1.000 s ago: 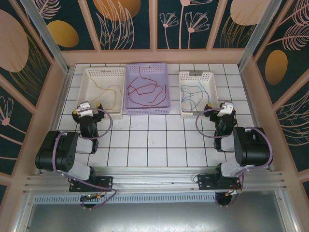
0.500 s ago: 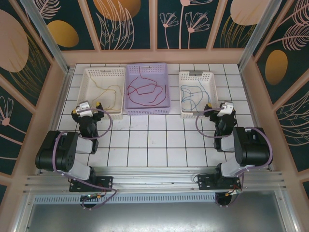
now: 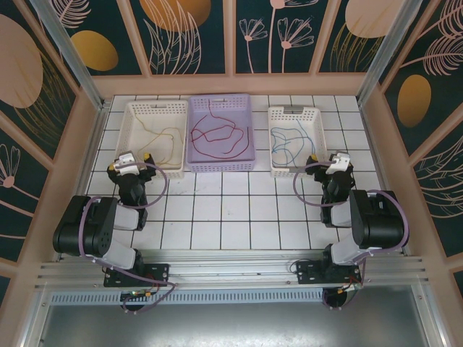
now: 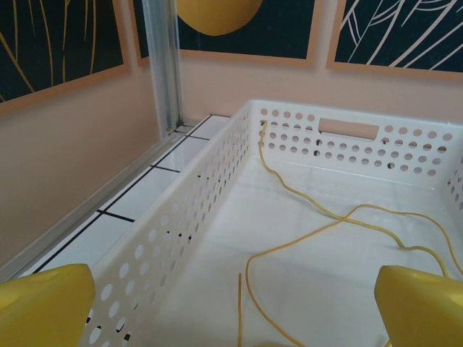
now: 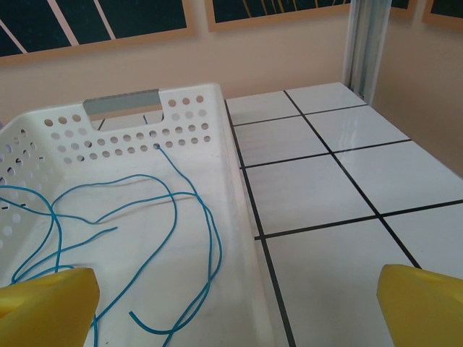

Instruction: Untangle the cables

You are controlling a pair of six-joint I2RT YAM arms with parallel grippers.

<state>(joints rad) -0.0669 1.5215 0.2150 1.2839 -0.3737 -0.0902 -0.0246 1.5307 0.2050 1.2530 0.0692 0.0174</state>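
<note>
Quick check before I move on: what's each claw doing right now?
Left claw: open, holding nothing.
Right claw: open, holding nothing.

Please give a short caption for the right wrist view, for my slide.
Open right tool facing a white basket that holds a loose blue cable, tiled table alongside.

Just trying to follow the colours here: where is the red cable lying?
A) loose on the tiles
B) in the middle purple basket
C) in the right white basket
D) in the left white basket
B: the red cable loops inside the purple basket, between the two white ones.
</note>
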